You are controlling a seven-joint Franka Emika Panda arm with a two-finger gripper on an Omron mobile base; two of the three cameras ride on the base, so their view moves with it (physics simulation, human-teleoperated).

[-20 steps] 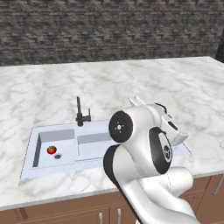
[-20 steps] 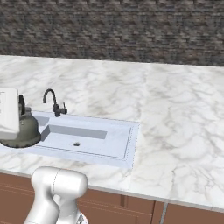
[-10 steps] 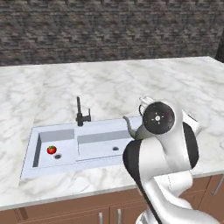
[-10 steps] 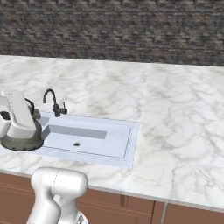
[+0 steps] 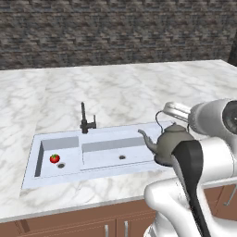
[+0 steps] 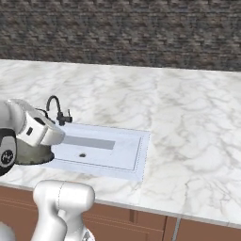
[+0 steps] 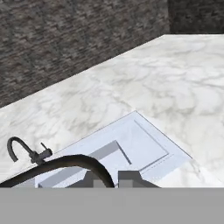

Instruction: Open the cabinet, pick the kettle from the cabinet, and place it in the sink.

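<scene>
Marble counter [image 5: 115, 88] stretches out before a dark stone wall, with the sink [image 5: 92, 152] set into it, a black faucet [image 5: 85, 121] behind its 2 basins and a tomato [image 5: 54, 159] in the small one. My gripper [image 7: 113, 180] is pinched nearly shut on the thin arched handle of the kettle [image 5: 171, 141], which hangs in front of the sink's middle, spout toward the wide basin. Fetching it from the cabinet looks done. What remains, I judge, is carrying it over the wide basin, lowering it and letting go.
</scene>
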